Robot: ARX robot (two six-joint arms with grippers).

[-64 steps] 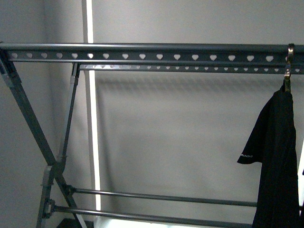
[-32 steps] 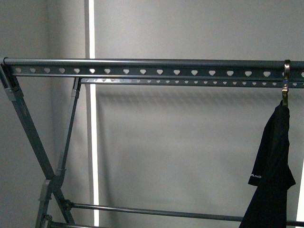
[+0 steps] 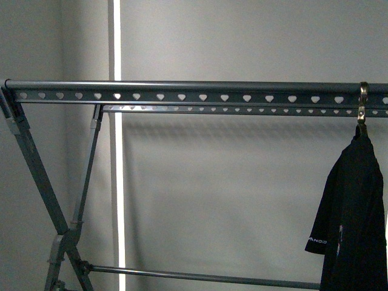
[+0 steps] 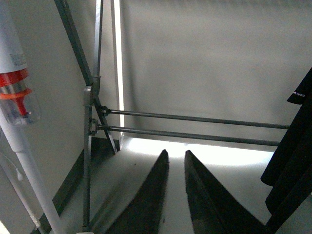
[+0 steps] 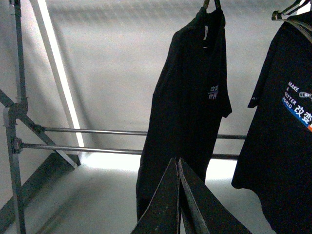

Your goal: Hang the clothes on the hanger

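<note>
The grey metal rack's top rail [image 3: 194,91] with heart-shaped holes runs across the front view. A black T-shirt [image 3: 354,212] hangs from a brass hook [image 3: 362,106] at the rail's right end. In the right wrist view this shirt [image 5: 187,107] hangs edge-on, and a second black T-shirt [image 5: 282,122] printed "MAKE A BETTER WORLD" hangs beside it. My right gripper [image 5: 177,161] is shut and empty, in front of the first shirt's lower part. My left gripper [image 4: 175,153] is open and empty, pointing at the rack's lower bars [image 4: 195,119]. A shirt's edge [image 4: 292,146] shows beside it.
The rack's crossed legs [image 3: 54,206] stand at the left in the front view. A bright vertical light strip [image 3: 115,151] runs down the grey wall behind. A white pole with a red-and-clear fitting [image 4: 14,92] stands close to my left wrist.
In the front view the top rail has dropped lower in the picture. The hanging shirt has swung slightly, its sleeve hem now nearer the bottom.
</note>
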